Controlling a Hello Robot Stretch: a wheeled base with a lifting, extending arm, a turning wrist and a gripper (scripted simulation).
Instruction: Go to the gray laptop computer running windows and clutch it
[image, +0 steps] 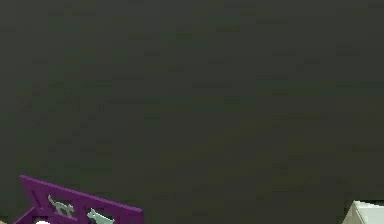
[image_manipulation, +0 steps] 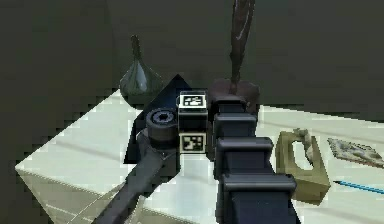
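Gripper (image_manipulation: 135, 185) above the pale table (image_manipulation: 60, 155), left of centre; cannot tell if it grasps anything. Laptop-like dark angled slab (image_manipulation: 165, 95) just behind it. Vase (image_manipulation: 138, 75) far left, tissue box (image_manipulation: 305, 160) right.

No text, number or brand legible in either view. Two small white squares (image_manipulation: 192, 101) at the far end of my dark square arm bar (image_manipulation: 245, 175) carry black block marks: pattern only, no characters. Purple flat panel (image: 80, 203) bears small pale figures (image: 62, 207), not letters. Tan box (image_manipulation: 303, 165) on the pale worktop (image_manipulation: 70, 150): any print too small to tell.
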